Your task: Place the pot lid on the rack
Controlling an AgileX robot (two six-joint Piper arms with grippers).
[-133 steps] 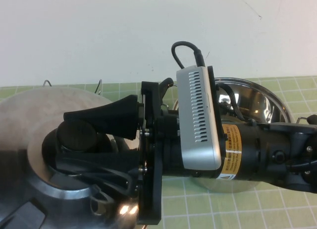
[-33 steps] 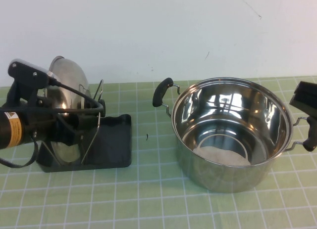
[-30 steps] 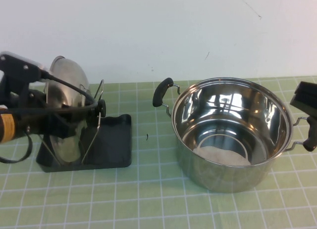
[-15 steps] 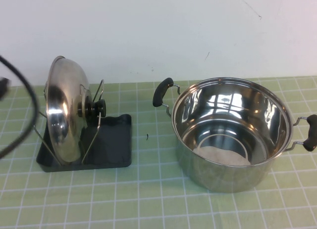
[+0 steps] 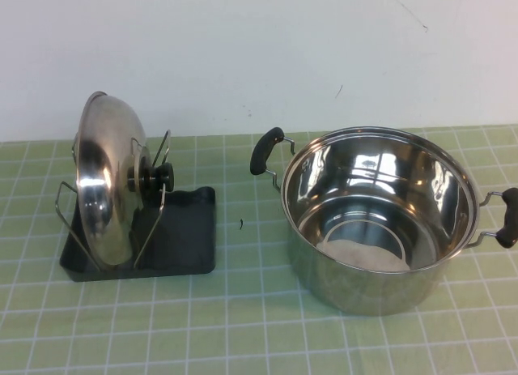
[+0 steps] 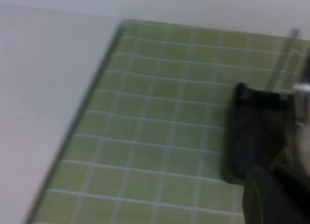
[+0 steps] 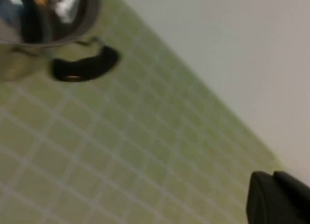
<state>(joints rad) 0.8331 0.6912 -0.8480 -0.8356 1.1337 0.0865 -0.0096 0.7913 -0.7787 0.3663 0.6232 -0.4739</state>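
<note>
Pot point(image 5: 379, 221), deep and shiny steel, at right on the green checked mat point(image 5: 243, 326), nothing inside but reflections; one black handle point(image 5: 266, 151) toward the rack, the other point(image 5: 507, 216) at the far right edge. Pot lid point(image 5: 105, 181), domed steel, on edge in the rack point(image 5: 182, 237) at left, leaning between the upright wire loops, black knob point(image 5: 159, 177) facing the pot. Rack base a black tray, bare on the pot side, well apart from the pot. Left gripper point(image 6: 276, 197) just a dark blurred shape in the left wrist view, near the rack's black edge point(image 6: 252, 132); fingers impossible to judge. Right gripper point(image 7: 278, 197) a dark corner in the right wrist view, away from the pot handle point(image 7: 85, 65); opening likewise unclear. Neither gripper holding anything visible.
</note>
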